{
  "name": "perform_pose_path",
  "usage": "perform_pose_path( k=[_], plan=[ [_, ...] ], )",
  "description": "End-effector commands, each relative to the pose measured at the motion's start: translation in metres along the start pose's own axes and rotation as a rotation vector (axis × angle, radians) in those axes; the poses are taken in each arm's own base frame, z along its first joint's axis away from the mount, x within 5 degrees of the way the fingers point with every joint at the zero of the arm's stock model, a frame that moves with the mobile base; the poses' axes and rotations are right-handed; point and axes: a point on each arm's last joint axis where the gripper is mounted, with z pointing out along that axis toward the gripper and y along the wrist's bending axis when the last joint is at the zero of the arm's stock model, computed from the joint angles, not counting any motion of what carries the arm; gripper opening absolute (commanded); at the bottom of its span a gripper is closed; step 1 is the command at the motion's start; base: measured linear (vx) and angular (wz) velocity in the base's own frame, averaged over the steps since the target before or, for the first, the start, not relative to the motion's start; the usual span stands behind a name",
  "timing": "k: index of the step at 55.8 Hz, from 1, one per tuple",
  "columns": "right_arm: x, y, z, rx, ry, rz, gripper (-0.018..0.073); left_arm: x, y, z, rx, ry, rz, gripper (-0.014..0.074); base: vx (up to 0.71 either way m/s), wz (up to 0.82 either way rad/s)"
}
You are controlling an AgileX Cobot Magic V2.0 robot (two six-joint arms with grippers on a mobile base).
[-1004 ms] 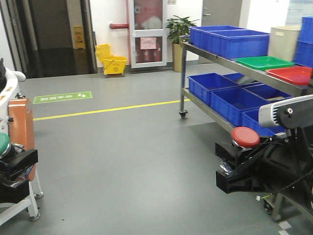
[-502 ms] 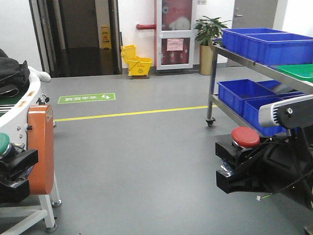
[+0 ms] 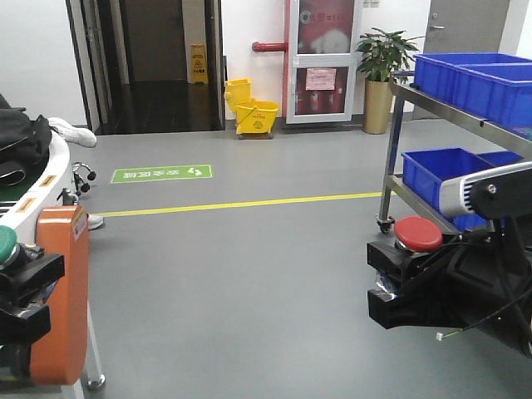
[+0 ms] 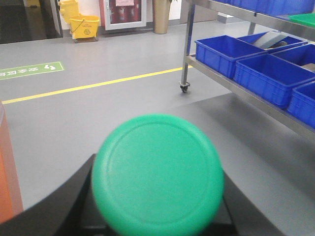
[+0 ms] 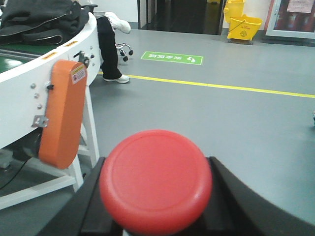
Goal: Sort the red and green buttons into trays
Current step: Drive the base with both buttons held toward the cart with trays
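Front camera: we look forward, far over floor [image 3: 249, 283]. Left wrist camera: very near behind green button [image 4: 157, 189], facing metal rack [image 4: 187, 44]. Right wrist camera: very near behind red button [image 5: 156, 179], facing orange guard [image 5: 61, 113]. All share yellow line [image 3: 241, 204], mop bucket [image 3: 253, 116].

Red button [image 5: 155, 179]: 1. Green button [image 4: 157, 174]: 1. Rack [image 4: 187, 44]: 1. Blue bins [image 4: 219, 51]: at least 5 on its lower shelf. Yellow mop bucket [image 3: 256, 116]: 1. Potted plant [image 3: 384, 50]: 1. Green floor sign [image 3: 161, 174]: 1.

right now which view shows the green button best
The left wrist view: the green button fills the centre, its dome face-on. The front view catches only a sliver at the left edge; the right wrist view misses it.
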Motion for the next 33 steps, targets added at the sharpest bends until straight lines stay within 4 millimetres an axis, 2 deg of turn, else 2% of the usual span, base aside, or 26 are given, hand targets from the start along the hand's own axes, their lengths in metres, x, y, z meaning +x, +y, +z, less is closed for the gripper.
perform_pose_path(
  k=[1,33],
  plan=[
    [-0.0176,0.0019,-0.0092,-0.034,-0.095,-0.01,0.0011,-0.0201,-0.0029,-0.0056,0.019,-0.134,-0.014,0.0003,0.43,0.01],
    [-0.0175,0.0018,-0.0092,-0.032,-0.094,-0.01,0.0011,-0.0197,-0.0029,-0.0049,0.019,-0.131,-0.014,0.0003,0.43,0.02]
  ],
)
